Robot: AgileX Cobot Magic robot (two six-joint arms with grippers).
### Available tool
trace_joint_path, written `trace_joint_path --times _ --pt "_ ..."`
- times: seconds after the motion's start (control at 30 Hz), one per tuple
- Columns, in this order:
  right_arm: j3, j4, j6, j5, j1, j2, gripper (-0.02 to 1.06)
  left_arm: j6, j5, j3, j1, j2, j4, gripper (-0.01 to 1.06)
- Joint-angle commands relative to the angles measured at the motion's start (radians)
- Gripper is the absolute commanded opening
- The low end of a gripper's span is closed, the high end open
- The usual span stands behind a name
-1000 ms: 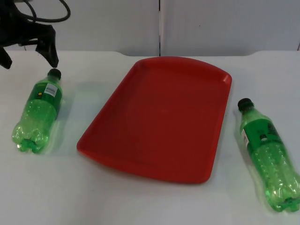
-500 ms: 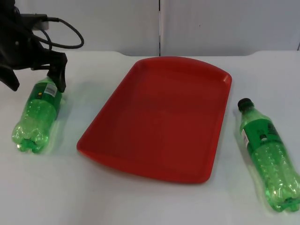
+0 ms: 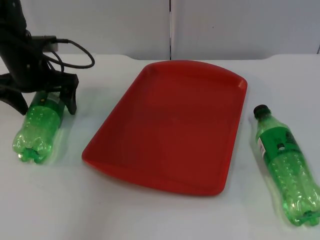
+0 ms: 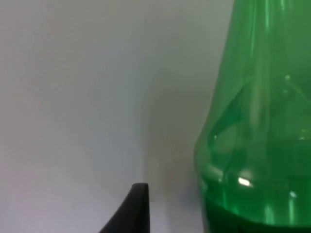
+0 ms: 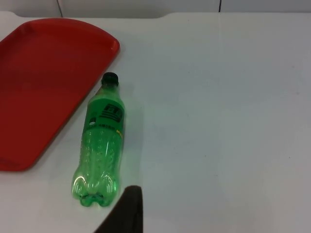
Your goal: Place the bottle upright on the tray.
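Observation:
Two green plastic bottles lie on their sides on the white table. The left bottle [image 3: 37, 128] points its neck toward the wall, and my left gripper [image 3: 46, 103] stands open over its upper part, one finger on each side. The arm hides its cap. In the left wrist view the green bottle [image 4: 257, 121] is close beside a fingertip [image 4: 135, 209]. The right bottle [image 3: 285, 164] with a black cap lies right of the red tray [image 3: 170, 125]. My right gripper [image 5: 124, 213] hangs above the table near the base of that bottle [image 5: 102, 141].
The tray [image 5: 43, 73] lies flat in the middle of the table with nothing on it. The grey partition wall [image 3: 170, 25] closes off the far edge. White table surface lies in front of the tray and the bottles.
My left gripper has come almost straight down and now straddles the left bottle's upper part. Both bottles and the tray have stayed put.

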Motion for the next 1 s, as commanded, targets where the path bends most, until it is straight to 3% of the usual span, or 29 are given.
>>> trace_joint_path --times 0.0,0.73,0.8,0.93,0.97 --pt "0.002 0.002 0.000 -0.005 -0.006 -0.003 1.05 -0.009 -0.020 -0.006 -0.006 0.015 -0.016 1.05" --pt "0.002 0.002 0.000 -0.005 -0.006 -0.003 1.05 -0.011 -0.011 -0.027 -0.006 0.072 -0.039 1.04" --pt "0.002 0.002 0.000 -0.005 -0.006 -0.003 1.05 -0.011 -0.004 -0.027 -0.006 0.072 -0.039 0.99" --pt "0.002 0.002 0.000 -0.005 -0.006 -0.003 1.05 -0.017 0.018 -0.027 -0.006 0.070 -0.039 0.67" --pt "0.002 0.002 0.000 -0.005 -0.006 -0.003 1.05 -0.017 0.018 -0.027 -0.006 0.070 -0.039 0.67"
